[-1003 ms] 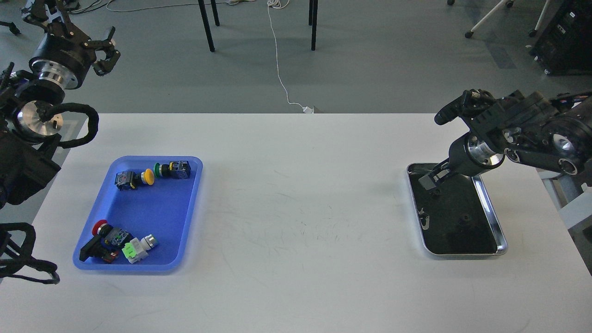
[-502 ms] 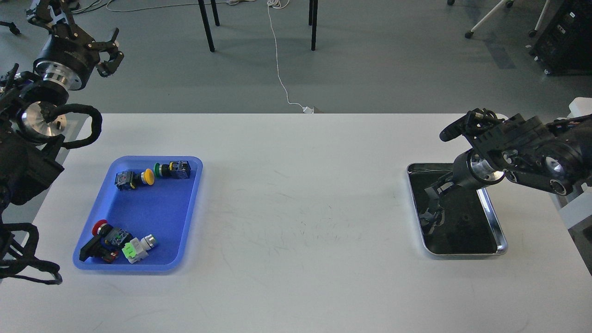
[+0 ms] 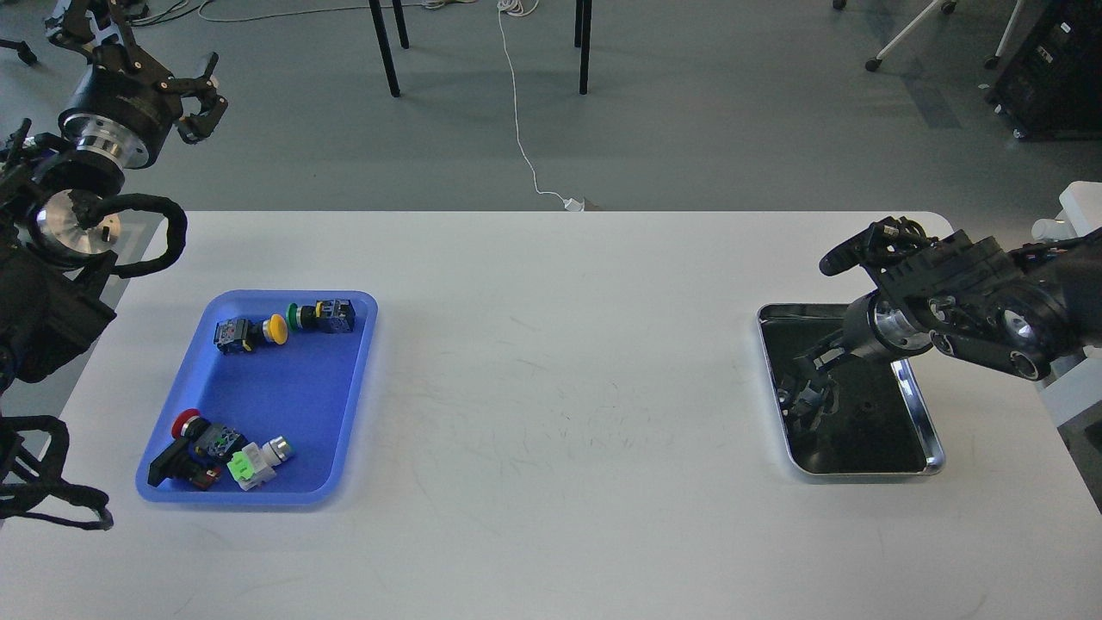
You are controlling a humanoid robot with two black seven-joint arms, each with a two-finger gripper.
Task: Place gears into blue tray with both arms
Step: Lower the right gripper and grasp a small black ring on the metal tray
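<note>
Grey floor [image 3: 732, 112], black chair legs [image 3: 383, 47], white cable [image 3: 516, 112], white table [image 3: 551, 387]

- I have a single view, taken from my own head, looking forward and down.
- It stands well back: most of the white desk [image 3: 551, 387] shows, and grey floor with chair legs lies beyond its far edge.
- My left arm enters at the left edge, my right arm at the right edge.
- No second view shares this scene.
</note>
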